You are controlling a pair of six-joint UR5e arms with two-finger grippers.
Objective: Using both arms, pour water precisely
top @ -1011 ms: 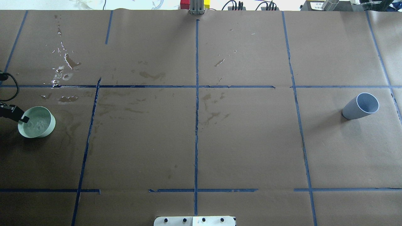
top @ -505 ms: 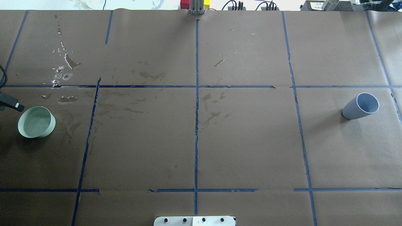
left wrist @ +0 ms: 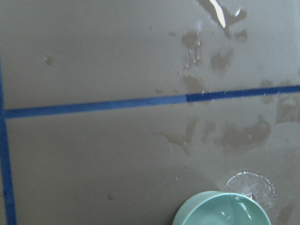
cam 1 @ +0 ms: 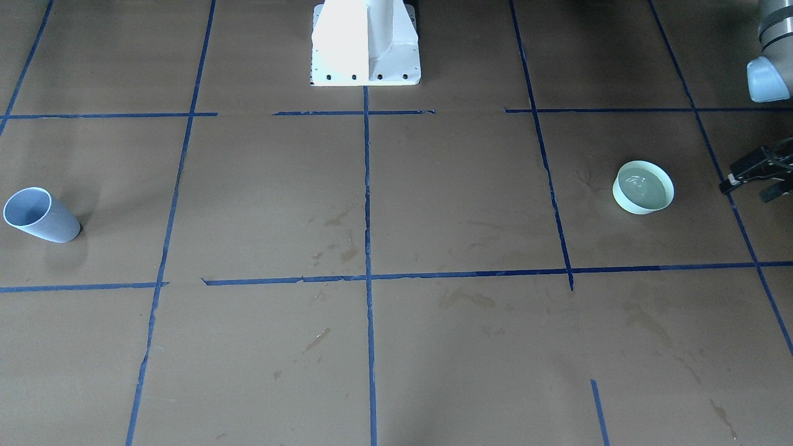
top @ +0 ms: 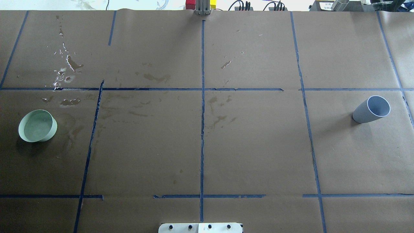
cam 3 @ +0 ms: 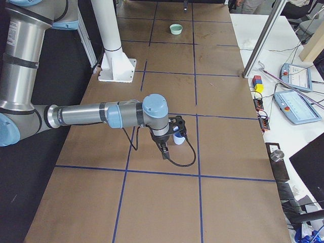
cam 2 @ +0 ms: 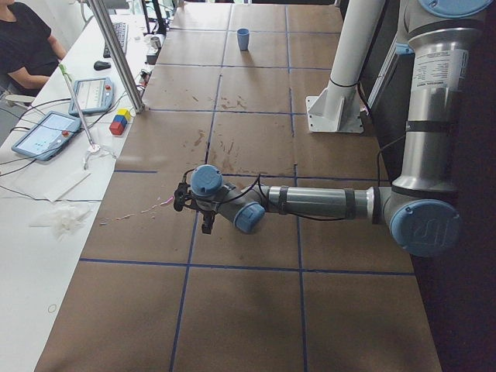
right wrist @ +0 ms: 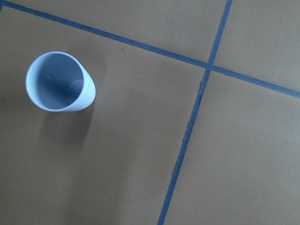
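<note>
Brown paper-covered surface (top: 252, 145) marked into large squares by blue tape lines (top: 202, 106). White pedestal base (cam 1: 365, 43) at the top centre of the front-facing view.

Pale green round shallow bowl (top: 38, 126) at the far left of the overhead view, upright on the paper, just inside a tape square. Clear water (cam 1: 643, 184) inside the bowl, glossy, with faint reflections on top. More wet patches and shiny droplets (top: 69, 63) on the paper in the upper left of the overhead view, above the bowl.

Black two-finger left hand (cam 1: 745, 188) at the right edge of the front-facing view, near the bowl but apart from it, fingers spread wide and holding nothing. Out of the overhead view altogether.

Light blue-grey plastic cup (top: 370, 109) at the far right of the overhead view, standing mouth up, well apart from the bowl across the whole width of the surface. Inside bottom visible from the right wrist view.

Black right hand (cam 3: 172, 129) seen only from the right-side view, held high over the table near the cup and partly covering it. Fingers wide open, not touching the cup.
</note>
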